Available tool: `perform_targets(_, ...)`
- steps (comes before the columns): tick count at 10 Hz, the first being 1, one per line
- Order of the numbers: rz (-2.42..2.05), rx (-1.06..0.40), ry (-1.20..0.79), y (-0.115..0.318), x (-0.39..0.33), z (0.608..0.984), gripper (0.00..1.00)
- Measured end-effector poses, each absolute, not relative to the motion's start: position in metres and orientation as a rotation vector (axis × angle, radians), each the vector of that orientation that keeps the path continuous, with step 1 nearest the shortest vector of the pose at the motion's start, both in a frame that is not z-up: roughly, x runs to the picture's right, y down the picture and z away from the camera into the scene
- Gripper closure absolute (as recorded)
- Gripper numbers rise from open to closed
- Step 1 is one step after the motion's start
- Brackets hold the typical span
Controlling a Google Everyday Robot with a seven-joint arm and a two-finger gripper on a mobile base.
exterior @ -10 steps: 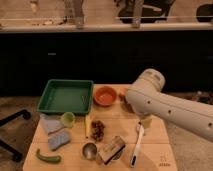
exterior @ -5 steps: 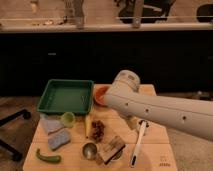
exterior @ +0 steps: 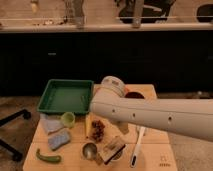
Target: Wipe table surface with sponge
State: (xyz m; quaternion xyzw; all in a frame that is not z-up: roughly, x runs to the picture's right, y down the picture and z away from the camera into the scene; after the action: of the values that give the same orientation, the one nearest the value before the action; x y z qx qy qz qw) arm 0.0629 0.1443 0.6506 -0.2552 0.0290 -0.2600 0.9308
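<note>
- Camera view: the arm [exterior: 150, 116] reaches in from the right and lies across the middle of the table surface [exterior: 156, 148], with its rounded end over the table's centre, just right of the green tray [exterior: 65, 83].
- Change: over the last second the arm has swept from the right edge of the table to the middle, and it now covers most of the red bowl [exterior: 134, 94] at the back.
- The gripper [exterior: 121, 128] seems to be the pale shape hanging under the arm's left end, high over the clutter in the centre. It is released and not holding anything.
- The sponge [exterior: 59, 140] lies flat on the front left of the table, untouched. It is just in front of the folded cloth [exterior: 49, 123] and near the small green cup [exterior: 68, 119], well left of the gripper.
- Between gripper and sponge lie a reddish cluster [exterior: 97, 130] and a round metal piece [exterior: 90, 150]. The brush block [exterior: 111, 148] and a white-handled utensil [exterior: 137, 145] sit nearer the front, and a long green vegetable [exterior: 48, 158] lies at the front left corner.
- Meaning for the task: the leftward sweep reads as an approach to the sponge. No grasp is evident and wiping is not yet begun. The arm needs to go further left and forward, then lower.
</note>
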Motion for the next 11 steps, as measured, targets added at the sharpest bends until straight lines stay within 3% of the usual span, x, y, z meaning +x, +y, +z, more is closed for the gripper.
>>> perform_targets(8,-0.534,-0.533,0.053,0.151,0.069,0.656,0.2)
perform_targets(11,-0.601,-0.514,0.033,0.16,0.036,0.655,0.2)
